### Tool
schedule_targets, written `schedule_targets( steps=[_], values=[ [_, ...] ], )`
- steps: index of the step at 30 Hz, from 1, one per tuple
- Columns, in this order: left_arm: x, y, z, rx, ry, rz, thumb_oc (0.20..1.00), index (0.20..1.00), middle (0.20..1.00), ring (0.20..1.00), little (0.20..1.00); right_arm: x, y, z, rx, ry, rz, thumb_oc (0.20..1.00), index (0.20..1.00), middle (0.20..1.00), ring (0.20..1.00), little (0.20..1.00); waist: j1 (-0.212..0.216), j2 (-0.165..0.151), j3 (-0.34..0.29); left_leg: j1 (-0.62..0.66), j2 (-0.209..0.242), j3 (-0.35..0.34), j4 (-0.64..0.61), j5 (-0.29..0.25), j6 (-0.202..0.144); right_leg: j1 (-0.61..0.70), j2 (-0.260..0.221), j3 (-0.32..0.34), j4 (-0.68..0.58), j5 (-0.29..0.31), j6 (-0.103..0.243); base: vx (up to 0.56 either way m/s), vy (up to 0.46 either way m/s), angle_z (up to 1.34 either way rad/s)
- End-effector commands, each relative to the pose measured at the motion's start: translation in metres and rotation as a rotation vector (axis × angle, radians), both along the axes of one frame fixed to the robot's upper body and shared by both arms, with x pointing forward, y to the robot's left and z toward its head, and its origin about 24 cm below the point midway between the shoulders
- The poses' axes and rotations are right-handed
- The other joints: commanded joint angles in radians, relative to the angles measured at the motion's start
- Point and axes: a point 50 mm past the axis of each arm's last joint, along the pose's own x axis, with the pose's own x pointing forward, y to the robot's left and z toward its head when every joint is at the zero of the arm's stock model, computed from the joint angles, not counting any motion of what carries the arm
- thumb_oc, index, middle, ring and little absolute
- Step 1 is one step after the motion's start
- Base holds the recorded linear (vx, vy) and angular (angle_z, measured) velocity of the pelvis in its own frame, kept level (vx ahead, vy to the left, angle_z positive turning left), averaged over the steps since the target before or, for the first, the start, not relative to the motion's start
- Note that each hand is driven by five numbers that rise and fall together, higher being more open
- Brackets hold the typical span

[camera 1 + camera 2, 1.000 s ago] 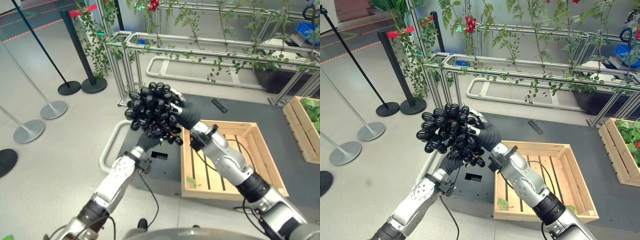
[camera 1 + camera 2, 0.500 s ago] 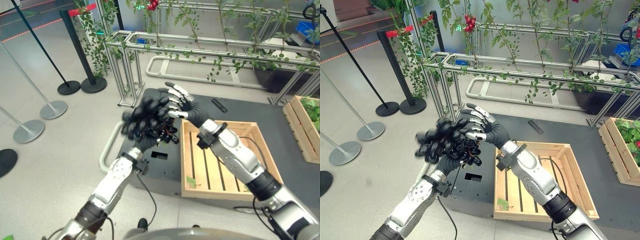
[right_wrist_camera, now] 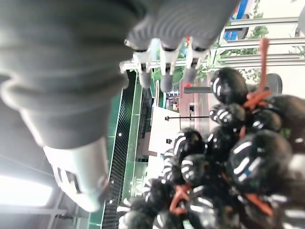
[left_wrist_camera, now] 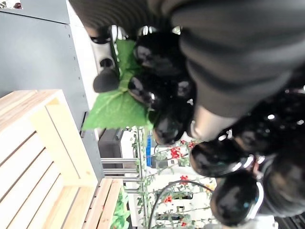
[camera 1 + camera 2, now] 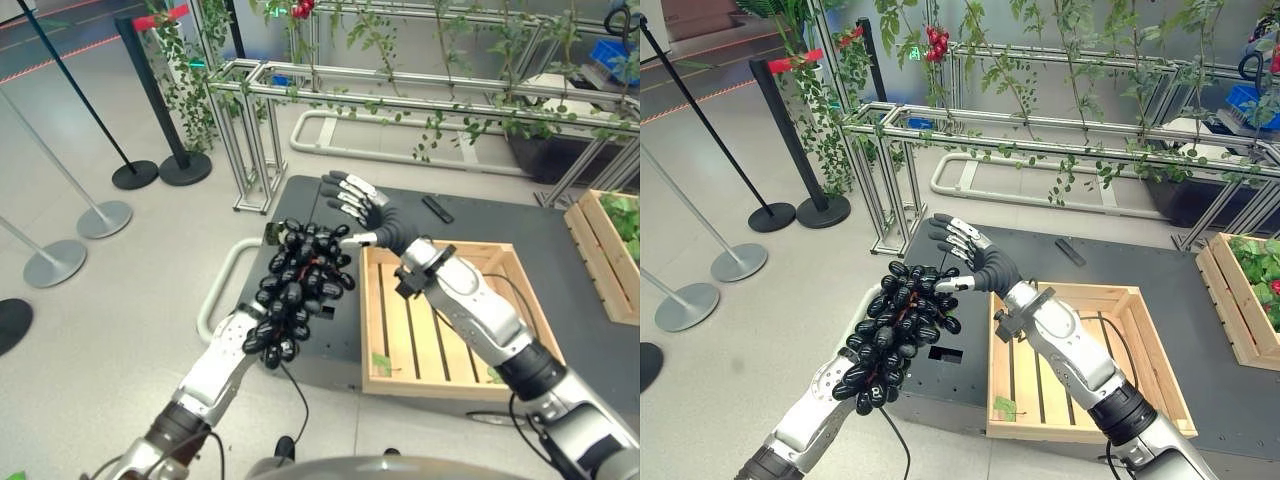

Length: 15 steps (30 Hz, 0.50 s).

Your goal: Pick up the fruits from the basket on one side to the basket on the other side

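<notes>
Left wrist view shows a green leaf (image 4: 116,107) among the grapes (image 5: 295,290)

Both eye views look down from head height onto the wooden crate (image 5: 450,320), the two viewpoints slightly offset, and share the crate, the bunch of dark grapes (image 5: 295,290) just beside its left side and the metal frame (image 5: 1060,150) beyond it. The left wrist view looks from very close past the grapes toward the crate's slats. The right wrist view faces the same bunch at close range, away from the crate.

Black grapes (image 4: 167,90) beside wooden crate (image 4: 43,143)
</notes>
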Motion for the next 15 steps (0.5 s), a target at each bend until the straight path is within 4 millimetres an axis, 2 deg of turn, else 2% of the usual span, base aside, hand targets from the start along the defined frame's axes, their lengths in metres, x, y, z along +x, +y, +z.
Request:
schedule_targets(
  steps=[1, 10, 13, 15],
  values=[
    [0.005, -0.003, 0.031, -0.012, -0.145, -0.057, 0.2, 0.2, 0.2, 0.2, 0.2, 0.006, -0.004, 0.032, 0.054, -0.141, -0.043, 1.0, 1.0, 1.0, 1.0, 1.0, 0.018, -0.06, -0.019, -0.016, -0.045, 0.001, 0.058, -0.091, 0.038, -0.058, -0.045, -0.012, 0.123, -0.039, 0.056, 0.0, 0.0, 0.0],
    [0.003, -0.004, 0.031, -0.033, -0.14, -0.064, 0.2, 0.2, 0.2, 0.2, 0.2, 0.004, -0.007, 0.038, 0.107, -0.168, -0.067, 1.0, 1.0, 1.0, 1.0, 1.0, 0.017, -0.057, -0.017, -0.016, -0.046, 0.002, 0.059, -0.093, 0.039, -0.059, -0.047, -0.011, 0.126, -0.041, 0.057, 0.0, 0.0, 0.0],
    [0.002, -0.004, 0.03, -0.046, -0.135, -0.064, 0.2, 0.2, 0.2, 0.2, 0.2, 0.003, -0.014, 0.043, 0.142, -0.182, -0.095, 1.0, 1.0, 1.0, 1.0, 1.0, 0.016, -0.057, -0.016, -0.015, -0.046, 0.003, 0.058, -0.094, 0.04, -0.059, -0.046, -0.01, 0.125, -0.041, 0.057, 0.0, 0.0, 0.0],
    [0.001, -0.001, 0.03, -0.056, -0.133, -0.056, 0.2, 0.2, 0.2, 0.2, 0.2, 0.003, -0.026, 0.048, 0.168, -0.202, -0.133, 1.0, 1.0, 1.0, 1.0, 1.0, 0.014, -0.058, -0.016, -0.014, -0.046, 0.003, 0.059, -0.094, 0.04, -0.059, -0.046, -0.01, 0.125, -0.041, 0.057, 0.0, 0.0, 0.0]
  ],
)
